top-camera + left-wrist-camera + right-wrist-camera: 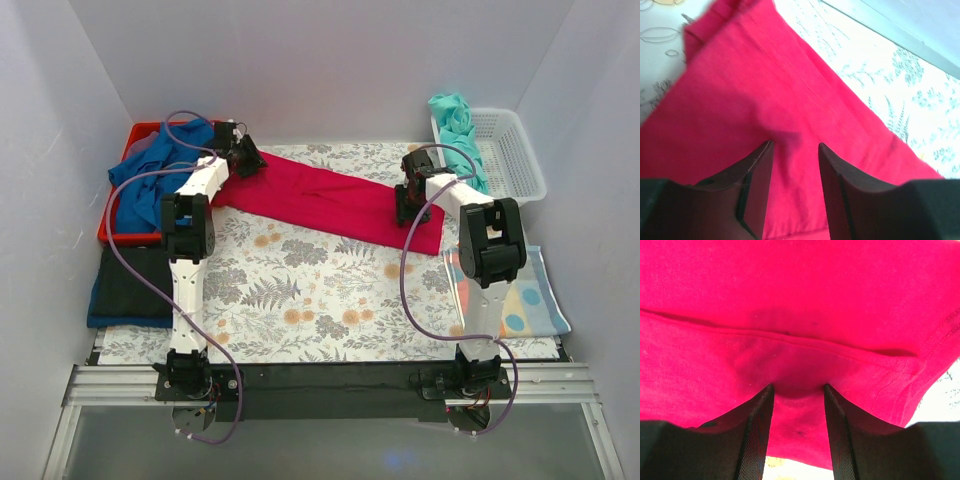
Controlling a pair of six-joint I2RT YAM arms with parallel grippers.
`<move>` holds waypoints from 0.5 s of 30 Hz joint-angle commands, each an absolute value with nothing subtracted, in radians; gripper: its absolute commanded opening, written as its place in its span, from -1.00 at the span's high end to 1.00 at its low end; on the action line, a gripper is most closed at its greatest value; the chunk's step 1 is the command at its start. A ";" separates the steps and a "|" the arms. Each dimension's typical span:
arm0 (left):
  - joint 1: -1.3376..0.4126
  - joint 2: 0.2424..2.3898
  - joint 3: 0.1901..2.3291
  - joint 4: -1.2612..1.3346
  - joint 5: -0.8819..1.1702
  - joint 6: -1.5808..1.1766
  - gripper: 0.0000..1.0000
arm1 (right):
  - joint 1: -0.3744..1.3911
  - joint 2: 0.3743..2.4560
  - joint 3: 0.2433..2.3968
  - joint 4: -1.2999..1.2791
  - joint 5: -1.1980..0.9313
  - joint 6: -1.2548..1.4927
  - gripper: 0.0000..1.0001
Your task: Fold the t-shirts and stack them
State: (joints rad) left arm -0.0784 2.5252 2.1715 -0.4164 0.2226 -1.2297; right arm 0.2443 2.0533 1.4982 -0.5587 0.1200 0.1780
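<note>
The crimson-pink t-shirt (330,200) lies as a long folded strip running diagonally across the floral mat. My left gripper (245,155) is over its far left end. In the left wrist view the gripper (795,145) is open, its jaws apart above the shirt (765,85). My right gripper (410,203) is at the shirt's right end. In the right wrist view it (798,387) is open, its tips pressing against a fold of the shirt (800,300). A teal t-shirt (460,130) hangs in the white basket. A blue t-shirt (160,175) lies crumpled in the red bin. A black folded t-shirt (130,280) lies at the left.
The white basket (515,150) stands at the back right and the red bin (125,232) at the back left. An orange-and-blue spotted patchwork cloth (525,295) lies at the right by my right arm. The floral mat (300,300) covers the table. White walls enclose the sides.
</note>
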 commanded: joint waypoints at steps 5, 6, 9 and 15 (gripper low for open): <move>-0.083 2.284 2.074 -0.342 0.238 -1.181 0.18 | 0.247 2.109 1.484 -0.540 0.052 0.181 -0.01; -0.083 2.277 2.068 -0.342 0.241 -1.181 0.18 | 0.247 2.089 1.461 -0.540 0.048 0.190 -0.01; -0.083 2.272 2.063 -0.348 0.235 -1.178 0.17 | 0.258 2.039 1.370 -0.545 0.037 0.206 -0.01; -0.083 2.286 2.075 -0.368 0.226 -1.187 0.18 | 0.325 1.913 1.203 -0.571 0.052 0.233 -0.01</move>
